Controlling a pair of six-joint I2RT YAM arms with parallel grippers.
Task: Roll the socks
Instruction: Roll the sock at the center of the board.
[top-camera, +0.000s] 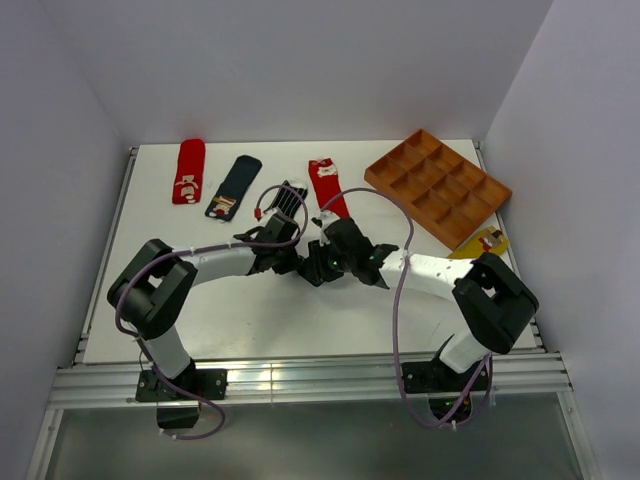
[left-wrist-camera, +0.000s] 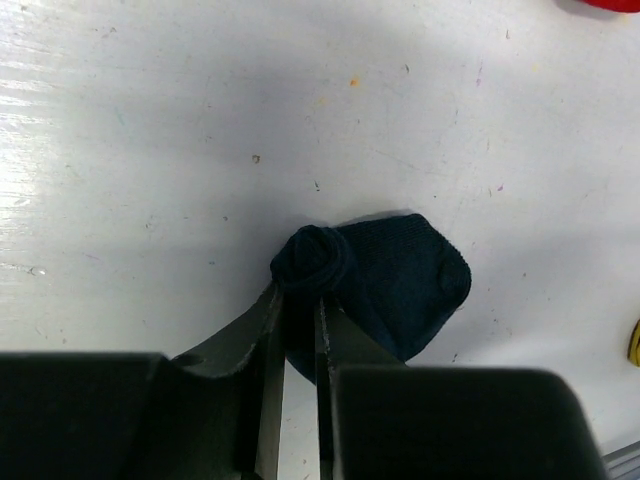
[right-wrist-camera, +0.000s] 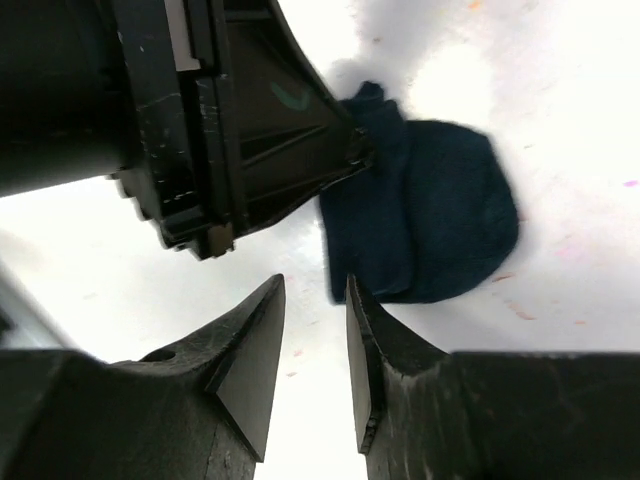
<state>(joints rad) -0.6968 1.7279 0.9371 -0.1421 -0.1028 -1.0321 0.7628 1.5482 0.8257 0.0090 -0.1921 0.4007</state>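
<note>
Two black-and-white robot arms reach in from the near edge of a white table (top-camera: 250, 330) and meet close together at its middle.

The left gripper (left-wrist-camera: 300, 295) is closed tightly on the plain navy sock (left-wrist-camera: 400, 285). Its two fingers pinch a small bunched knot of fabric at one end. The rest of the sock spreads out flat on the table to the right of the fingers, in a short, rounded, folded shape.

The right gripper (right-wrist-camera: 315, 290) stands just beside this sock with its jaws apart and nothing between them. In its wrist view, the sock's edge lies just past one fingertip, not touching it as far as can be told.

The other socks lie in a row along the far side of the table:
- The far-left red sock (top-camera: 188, 170), with white marks, lies flat.
- To its right lies the navy sock with a patch (top-camera: 233, 187).
- Next is the striped sock (top-camera: 288, 200), black and white, partly under a looped cable.
- Beyond it is the second red sock (top-camera: 327, 185), its near end hidden by the right arm.

At the far right sits a brown compartment tray (top-camera: 438, 185), turned at an angle. The mustard yellow sock (top-camera: 485, 242) lies just at its near edge, partly covered by the right arm.
</note>
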